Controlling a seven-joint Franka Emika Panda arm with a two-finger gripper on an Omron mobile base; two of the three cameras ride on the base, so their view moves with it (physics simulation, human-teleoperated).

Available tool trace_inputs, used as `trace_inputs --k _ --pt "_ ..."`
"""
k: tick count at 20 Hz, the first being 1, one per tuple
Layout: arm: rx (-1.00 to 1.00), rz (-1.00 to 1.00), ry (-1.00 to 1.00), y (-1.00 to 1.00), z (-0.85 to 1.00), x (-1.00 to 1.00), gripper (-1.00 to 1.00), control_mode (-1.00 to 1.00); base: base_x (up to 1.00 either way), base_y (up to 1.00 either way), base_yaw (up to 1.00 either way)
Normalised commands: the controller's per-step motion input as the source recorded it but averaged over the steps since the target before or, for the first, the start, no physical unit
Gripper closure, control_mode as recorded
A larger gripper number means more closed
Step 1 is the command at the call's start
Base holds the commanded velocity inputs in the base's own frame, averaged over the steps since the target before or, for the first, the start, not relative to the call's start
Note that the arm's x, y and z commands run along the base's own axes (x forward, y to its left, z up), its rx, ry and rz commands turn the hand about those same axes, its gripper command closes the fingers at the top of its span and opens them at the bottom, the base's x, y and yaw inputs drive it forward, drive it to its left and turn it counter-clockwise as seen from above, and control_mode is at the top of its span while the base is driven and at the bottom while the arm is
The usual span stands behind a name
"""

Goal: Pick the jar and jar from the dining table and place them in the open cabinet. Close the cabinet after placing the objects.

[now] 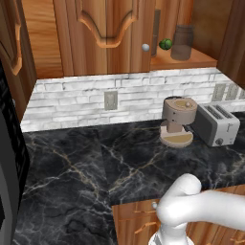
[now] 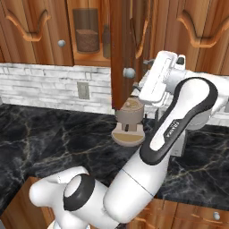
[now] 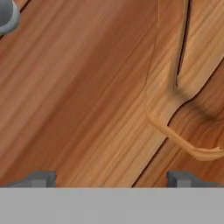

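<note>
orange-brown wooden cabinet (image 1: 110,33), black counter (image 1: 95,167) veined white and gold, white brick tiles (image 1: 72,98), silver toaster (image 1: 216,124)

The cabinet door (image 2: 121,53) stands edge-on before the jar (image 2: 86,30); the gripper (image 3: 109,179), fingers spread, faces door wood.

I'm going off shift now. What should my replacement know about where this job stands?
End effector: open, empty, close up against a wooden cabinet door panel.
Jar: on the shelf inside the open cabinet, beside a small green thing.
Second jar: can't be made out.
Door: open, seen edge-on.
Left: confirm the second jar is in, then close the cabinet.
</note>
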Motion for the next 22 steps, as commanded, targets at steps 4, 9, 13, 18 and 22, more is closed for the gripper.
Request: trace_inputs --k 4,9,13,18,22 --pt "-0.19 -0.18 -0.02 1.0 0.0 0.12 -1.0 -1.0 0.0 0.0 0.0" --pt "-0.17 -0.21 -0.02 1.0 0.04 0.31 -1.0 -1.0 0.0 0.0 0.0" --pt "-0.18 -0.22 -0.06 0.97 0.09 0.46 -1.0 -1.0 0.0 0.0 0.0" --pt "-0.17 -0.19 -0.14 0.72 0.08 0.52 -1.0 -1.0 0.0 0.0 0.0" --pt "-0.13 -0.07 -0.13 0.39 0.13 0.76 -1.0 -1.0 0.0 0.0 0.0"
